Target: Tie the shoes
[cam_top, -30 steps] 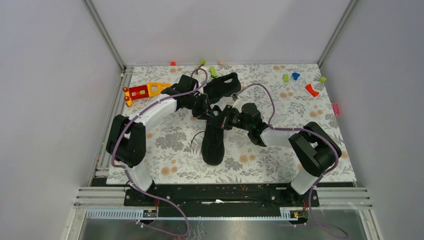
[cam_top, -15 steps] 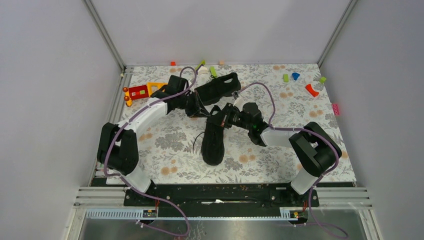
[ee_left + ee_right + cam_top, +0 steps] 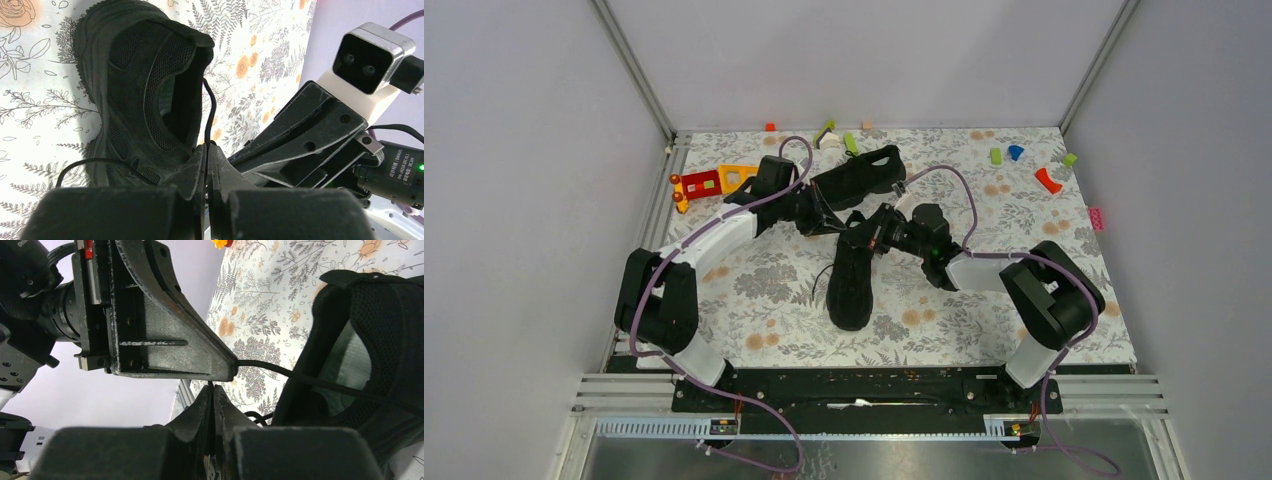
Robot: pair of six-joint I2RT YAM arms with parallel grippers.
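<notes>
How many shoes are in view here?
2. The near shoe lies at centre, running front to back. The far shoe lies slantwise just behind it. No third shows, and nothing large enough to hide one.

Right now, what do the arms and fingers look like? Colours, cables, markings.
Both arms have white curved links and black joints: left arm, right arm. Purple cables run along each. The fingers are black, wedge-shaped and scuffed. There is a white camera housing on the right wrist and a green light on its motor.
</notes>
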